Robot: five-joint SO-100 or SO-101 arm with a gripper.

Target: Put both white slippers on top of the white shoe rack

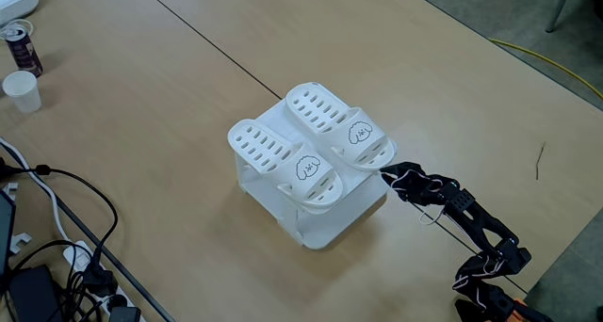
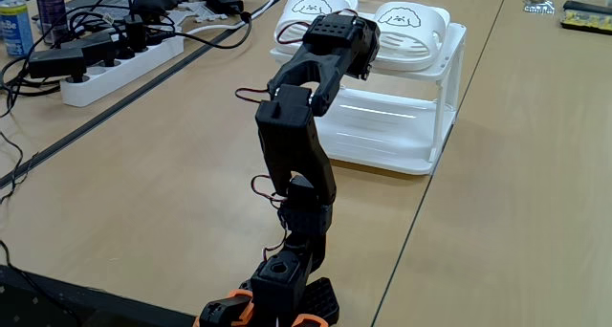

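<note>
Both white slippers [image 1: 311, 145] sit side by side on top of the white shoe rack [image 1: 325, 223] at the middle of the wooden table [image 1: 170, 115]. The black arm [image 2: 296, 145] reaches in from four o'clock, its gripper [image 1: 388, 174] at the nearer slipper's edge; its jaws' state cannot be told.

Office or lab: long tables [image 1: 141, 124], power strip [image 2: 115, 64], tangled cables [image 1: 57, 256]
</note>
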